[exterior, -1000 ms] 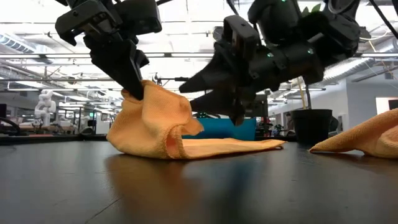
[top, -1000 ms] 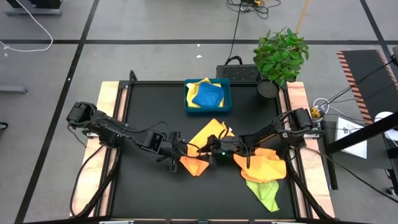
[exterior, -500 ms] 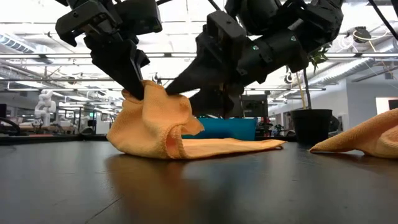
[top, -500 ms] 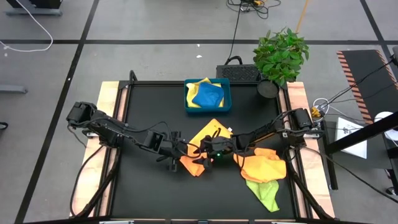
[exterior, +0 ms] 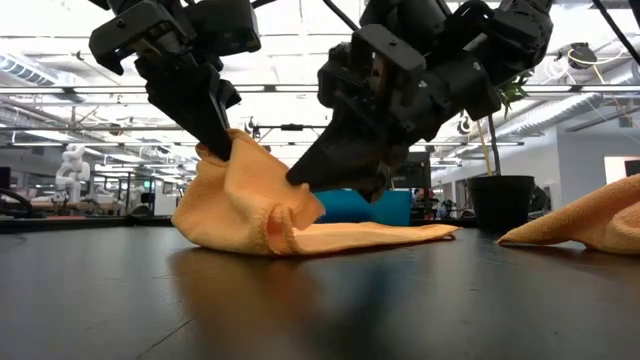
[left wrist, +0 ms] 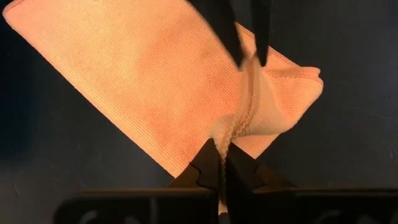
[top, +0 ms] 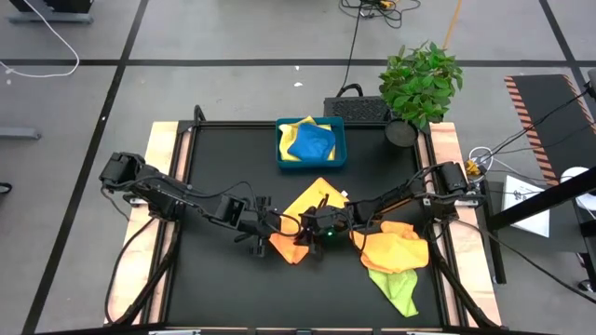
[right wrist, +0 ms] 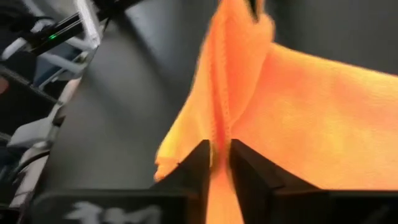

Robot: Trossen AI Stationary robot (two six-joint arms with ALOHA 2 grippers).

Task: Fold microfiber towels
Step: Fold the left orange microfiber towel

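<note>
Black counter (top: 223, 158) carries an orange microfiber towel (exterior: 250, 205) pinched shut at one raised edge by the left gripper (exterior: 215, 150). Half a second ago the right gripper (exterior: 300, 180) hung open beside it; now it has clamped the neighbouring edge, readying a two-handed fold.

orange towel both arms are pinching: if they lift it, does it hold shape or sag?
Probably sags. The orange towel already bunches into soft folds where the left gripper and right gripper pinch it, and its free part lies limp on the table. It looks light, since thin pinches hold up the raised fold. The nap likely grips, so slipping seems unlikely.
</note>
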